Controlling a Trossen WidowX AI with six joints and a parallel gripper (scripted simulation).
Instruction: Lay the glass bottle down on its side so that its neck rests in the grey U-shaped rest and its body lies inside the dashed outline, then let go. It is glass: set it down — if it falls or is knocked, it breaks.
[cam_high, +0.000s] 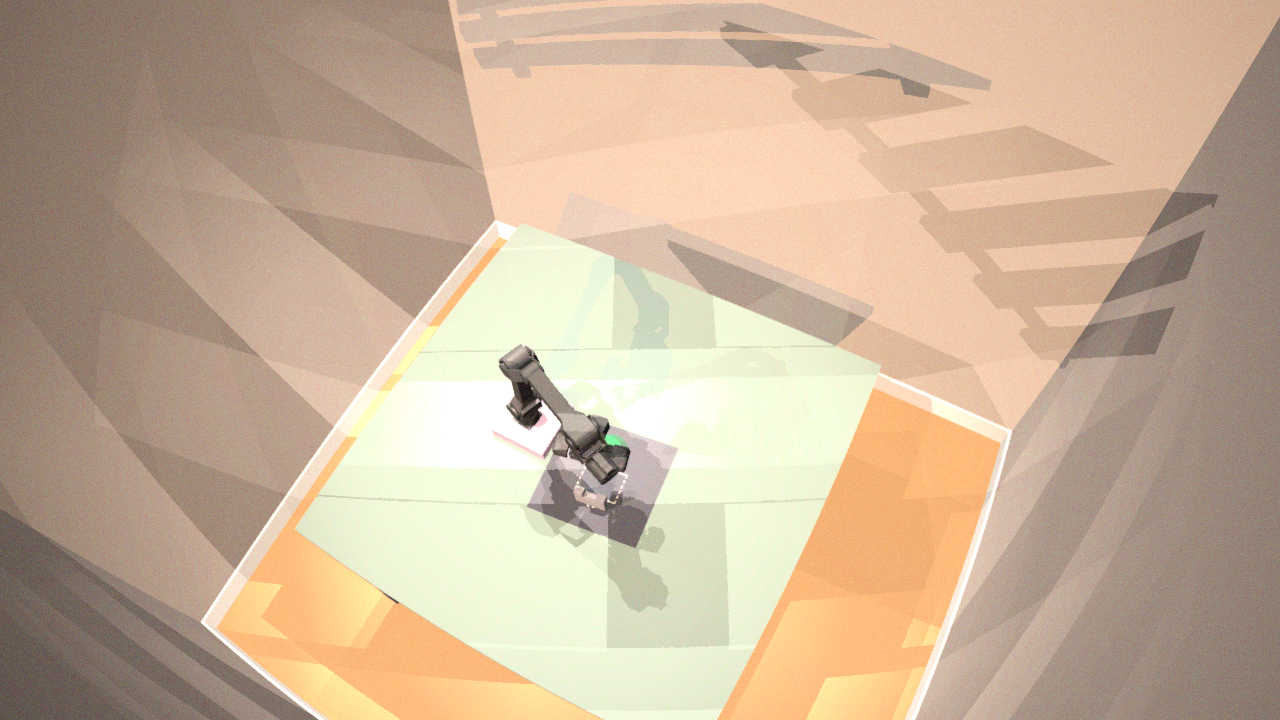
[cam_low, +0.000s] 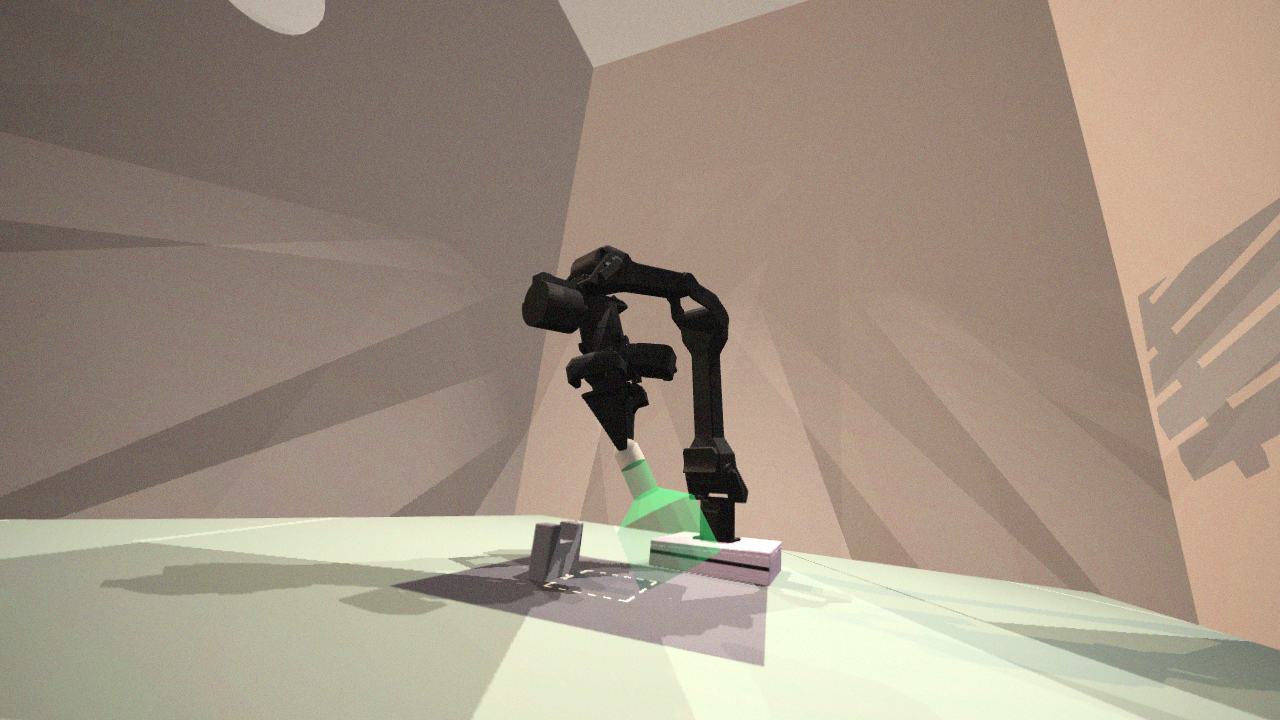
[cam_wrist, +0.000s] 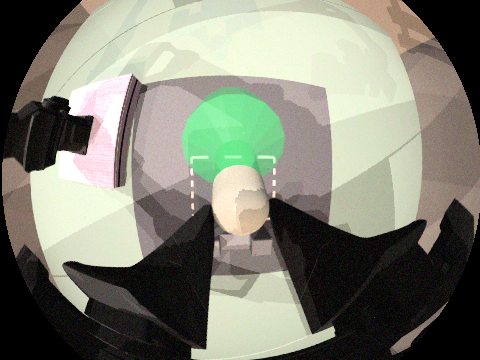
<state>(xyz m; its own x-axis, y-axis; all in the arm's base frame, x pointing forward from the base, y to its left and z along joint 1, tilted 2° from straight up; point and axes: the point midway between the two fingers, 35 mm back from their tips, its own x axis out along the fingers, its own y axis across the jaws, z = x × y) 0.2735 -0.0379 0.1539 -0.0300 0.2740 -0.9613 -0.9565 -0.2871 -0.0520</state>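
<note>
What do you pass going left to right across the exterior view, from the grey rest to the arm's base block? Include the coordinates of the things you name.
Grey U-shaped rest (cam_high: 590, 496) (cam_low: 554, 553) (cam_wrist: 235, 243) → green glass bottle (cam_high: 614, 440) (cam_low: 657, 514) (cam_wrist: 232, 120) → pale pink base block (cam_high: 519, 438) (cam_low: 716, 562) (cam_wrist: 102, 150).
</note>
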